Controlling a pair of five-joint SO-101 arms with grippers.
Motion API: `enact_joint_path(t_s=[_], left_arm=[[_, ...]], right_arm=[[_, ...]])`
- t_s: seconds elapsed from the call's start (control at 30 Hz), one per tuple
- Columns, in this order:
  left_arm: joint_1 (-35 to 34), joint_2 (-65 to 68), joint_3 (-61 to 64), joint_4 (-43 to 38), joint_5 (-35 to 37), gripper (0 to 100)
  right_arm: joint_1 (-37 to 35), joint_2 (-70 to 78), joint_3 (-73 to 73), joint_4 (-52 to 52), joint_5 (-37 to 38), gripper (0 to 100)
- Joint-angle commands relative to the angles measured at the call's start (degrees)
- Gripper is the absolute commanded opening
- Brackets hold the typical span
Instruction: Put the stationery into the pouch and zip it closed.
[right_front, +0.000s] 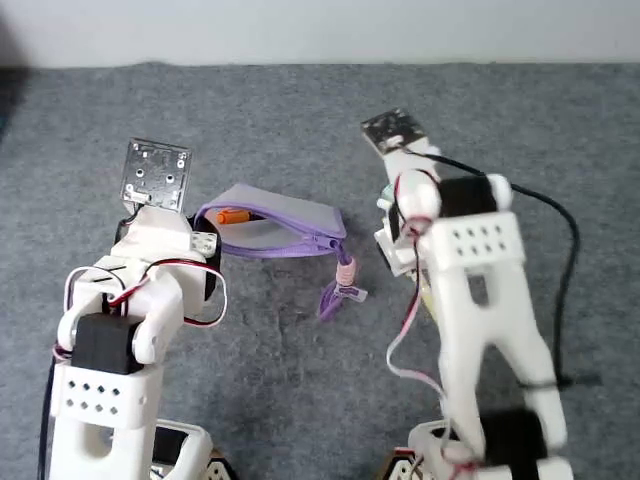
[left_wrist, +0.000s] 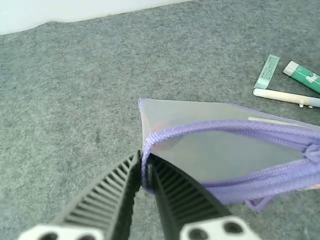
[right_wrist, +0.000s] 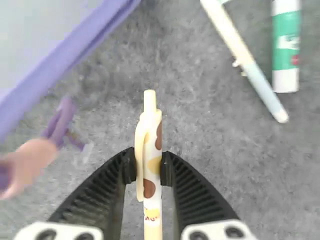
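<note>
- High view: L arm (right_front: 130, 300) folded low, forearm pointing fwd, left jaws at one end corner of the purple pouch (right_front: 275, 232).
- The pouch is held up off the grey counter (right_front: 300, 110) at its left end and runs from the left jaws toward the R arm (right_front: 470, 260).
- An orange item (right_front: 232, 215) sits inside the pouch, just past the left jaws.
- The zip pull (right_front: 345, 270) and the purple tassel (right_front: 333, 298) are at the pouch's far end, between the arms.
- R arm stretched fwd, wrist bent down. Its own body covers the right jaws, so their grip can't be told from here.
- Left wrist view: left jaws narrow, nearly shut, pinching the pouch's purple zip edge at the end corner.
- The pouch mouth gapes open beyond the tips; its wall is translucent.
- Well past the pouch, apart from the jaws: white pen (left_wrist: 285, 96), green-white strip (left_wrist: 266, 71), green-white tube (left_wrist: 302, 76).
- Right wrist view: right jaws clamped on a yellow pen (right_wrist: 150, 150) w/ brown spots. It lies along the jaws' axis, one end sticking out past the tips.
- Zip pull and tassel are close beside the right jaws, w/ the pouch edge farther ahead on that side.
- White pen and green-white tube lie ahead on the other side, just beside each other.
</note>
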Motion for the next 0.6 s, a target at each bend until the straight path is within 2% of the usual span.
enact_joint_path(t_s=[0.0, 0.13, 0.33, 0.57], left_arm=[[-0.5, -0.4, -2.8, -0.6, 0.2, 1], [-0.3, -0.3, -2.8, -0.2, 0.2, 1], [-0.2, 4.0, -4.0, 1.4, 0.2, 1], [-0.1, 9.9, -12.4, 6.1, 2.9, 1]], right_arm=[[-3.1, -11.6, -2.5, 2.4, -4.9, 0.8], [-10.2, -22.2, -2.5, 1.5, -9.7, 0.8], [-24.4, -33.6, -2.0, -9.5, -16.8, 0.8], [-29.0, -36.1, 2.2, -27.2, -19.7, 0.8]])
